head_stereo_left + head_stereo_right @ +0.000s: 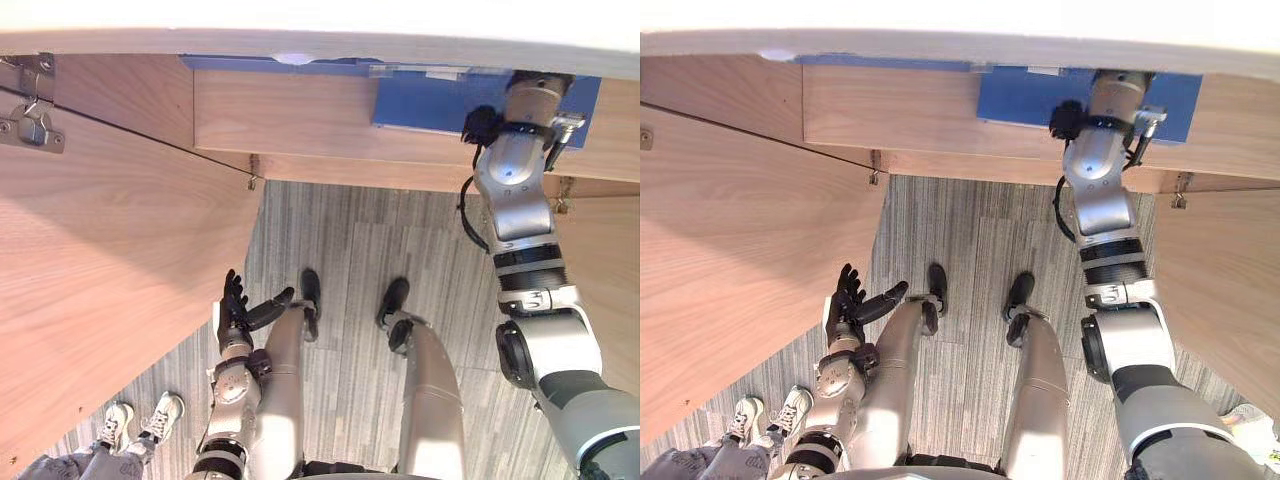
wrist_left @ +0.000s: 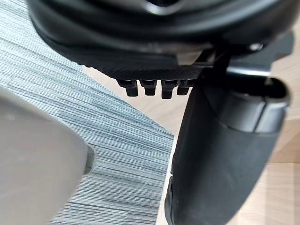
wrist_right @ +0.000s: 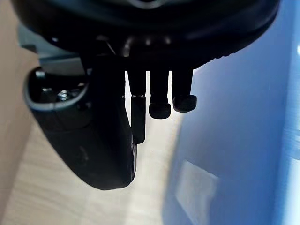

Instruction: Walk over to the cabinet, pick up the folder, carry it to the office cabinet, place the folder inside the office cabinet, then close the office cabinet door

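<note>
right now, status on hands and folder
Left hand open, hanging low. Right hand closed over the shelf, beside the folder, not gripping. Cabinet door open.

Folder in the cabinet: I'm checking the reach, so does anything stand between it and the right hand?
Nothing visible does. The right hand hangs at the blue folder's edge above the wooden shelf, fingers closed.

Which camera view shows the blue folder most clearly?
The left eye view: the folder lies inside the cabinet, with its near edge and left corner easy to read. The right eye view is nearly the same. The right wrist view gives a close blue surface beside the right hand.
</note>
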Motion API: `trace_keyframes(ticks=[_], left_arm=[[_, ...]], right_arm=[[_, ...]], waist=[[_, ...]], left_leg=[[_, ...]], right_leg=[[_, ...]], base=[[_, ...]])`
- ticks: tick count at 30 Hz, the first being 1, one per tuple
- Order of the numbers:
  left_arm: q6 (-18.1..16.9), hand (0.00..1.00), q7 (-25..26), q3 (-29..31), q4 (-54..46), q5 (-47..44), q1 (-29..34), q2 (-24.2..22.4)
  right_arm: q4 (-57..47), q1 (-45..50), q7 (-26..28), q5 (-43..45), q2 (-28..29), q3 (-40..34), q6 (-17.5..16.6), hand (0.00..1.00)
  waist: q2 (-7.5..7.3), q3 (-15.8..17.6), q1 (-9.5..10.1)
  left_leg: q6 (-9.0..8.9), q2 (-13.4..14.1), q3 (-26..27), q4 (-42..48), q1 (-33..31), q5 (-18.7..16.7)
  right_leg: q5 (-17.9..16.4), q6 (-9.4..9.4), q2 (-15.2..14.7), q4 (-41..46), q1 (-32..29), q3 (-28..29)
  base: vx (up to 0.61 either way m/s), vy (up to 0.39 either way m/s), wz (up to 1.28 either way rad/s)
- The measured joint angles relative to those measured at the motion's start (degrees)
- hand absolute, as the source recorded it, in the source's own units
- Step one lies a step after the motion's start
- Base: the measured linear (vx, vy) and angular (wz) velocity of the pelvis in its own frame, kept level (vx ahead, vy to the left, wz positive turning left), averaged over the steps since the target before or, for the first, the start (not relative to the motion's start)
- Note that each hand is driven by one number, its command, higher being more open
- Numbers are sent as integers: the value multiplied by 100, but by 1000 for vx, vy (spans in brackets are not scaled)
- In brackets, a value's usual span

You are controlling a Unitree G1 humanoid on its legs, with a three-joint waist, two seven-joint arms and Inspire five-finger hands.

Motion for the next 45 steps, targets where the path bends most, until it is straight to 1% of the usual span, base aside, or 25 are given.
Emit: trace_keyframes(ticks=[5,9,11,12,13,15,17,21,25,27,31,40,45], left_arm=[[2,100,-3,33,-192,2,0,-92],[12,100,-3,46,-193,3,2,-96],[14,100,-2,89,-179,4,6,-59],[19,100,-2,102,-167,4,6,-48],[28,100,-3,114,-116,7,8,-20],[34,100,-3,114,-58,7,8,-14],[39,100,-4,113,100,7,12,-12],[43,100,-11,112,293,8,14,-8],[43,100,-10,114,359,6,16,4],[29,100,-10,114,354,4,16,14],[27,100,-7,115,359,-9,16,24],[-67,100,32,114,289,-230,11,5],[-76,100,83,113,215,-338,11,-49]], right_arm=[[-644,199,35,-4,5,17,-2,0],[-1089,942,166,-1,62,59,-62,0],[-1273,1493,354,0,157,257,-159,0],[-1276,1625,433,0,193,318,-182,0],[-1262,2056,654,2,325,489,-190,0],[-1222,2351,789,2,433,571,-191,0],[-867,2638,993,-3,582,700,-191,0],[-241,2735,1125,-51,696,694,-187,0],[63,2663,1123,-253,710,682,-183,0],[393,2348,1080,-281,710,673,-130,0],[688,1809,963,-274,648,638,-66,0],[1720,438,670,-273,315,644,199,0],[1855,253,611,-205,234,709,264,0]], waist=[[2,1,-22],[1,1,-32],[1,0,-98],[1,0,-122],[0,0,-166],[0,0,-179],[-2,-1,-211],[-2,-1,-225],[-2,-1,-217],[-2,-1,-217],[-2,-1,-176],[-1,-1,-103],[-1,-1,-104]], left_leg=[[0,25,-9,90,54,-1],[1,24,-10,88,264,-7],[3,24,-10,66,298,-11],[5,23,-9,63,300,-12],[6,25,-9,79,311,-12],[7,27,-8,83,333,-12],[10,28,7,85,375,-9],[13,36,16,81,376,-6],[14,56,31,48,356,-4],[22,54,42,26,304,4],[32,49,46,-11,162,33],[36,-24,-11,-174,-61,166],[34,-36,-28,-191,-81,197]], right_leg=[[-7,-8,-3,80,81,-8],[-12,-9,-4,53,322,-15],[-13,-9,0,-3,379,-26],[-13,-9,0,-6,379,-26],[-12,-9,-1,0,384,-24],[-12,-9,-1,12,397,-21],[-11,-9,0,35,413,3],[2,-6,13,22,410,15],[43,-4,40,-36,399,21],[66,-5,43,-65,346,30],[107,-5,46,-111,208,27],[184,-10,8,-246,34,-63],[196,-18,-6,-252,25,-89]], base=[[-10,-12,2],[-41,-22,3],[-89,-27,-1],[-109,-36,-2],[-89,-34,-1],[-63,-31,-1],[-53,-47,-2],[-31,-45,-2],[4,-22,-3],[0,0,0],[0,0,0],[-15,-21,5],[-19,-34,3]])
